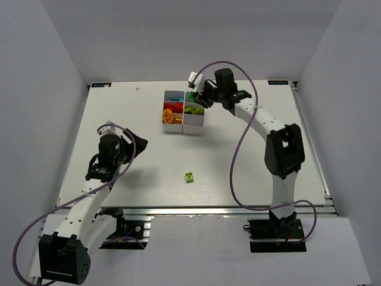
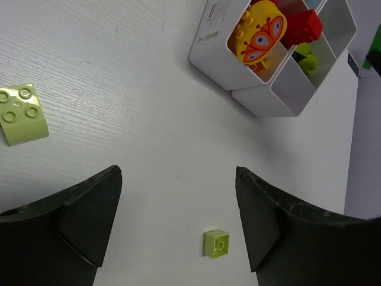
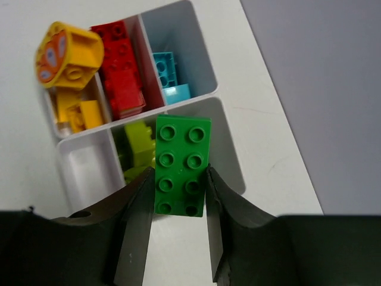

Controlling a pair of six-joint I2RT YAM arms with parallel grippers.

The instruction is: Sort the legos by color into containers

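Right gripper (image 3: 178,199): jaws pinching the near end of a dark green brick (image 3: 182,161), two-by-four studs, most of its length sticking out past the fingertips. In the right wrist view it hangs over the white tray (image 3: 229,158), straddling the divider between the cell with lime bricks (image 3: 138,149) and the cell to its right. That cell's contents are hidden by the brick.

Risks, as judged:
- Let go here, the brick could land on the divider and tip into the lime cell: wrong colour.
- Held by one end only, on slick plastic, it may pivot or slip between the black fingers.
- It may rest on a thin wall and stand proud instead of dropping in.

Left gripper (image 2: 178,176): jaws spread wide, holding nothing, above the table (image 2: 119,59).

Still loose: a small lime brick (image 2: 217,243) at lower centre of the left wrist view, and a curved lime piece (image 2: 21,113) at the left edge.

Materials: bricks are glossy hard plastic with sharp edges and round studs. Tray walls are thin, smooth and white, with rounded corners. A round yellow piece (image 3: 62,50) carries printed orange markings. The table is matte white and faintly grained.
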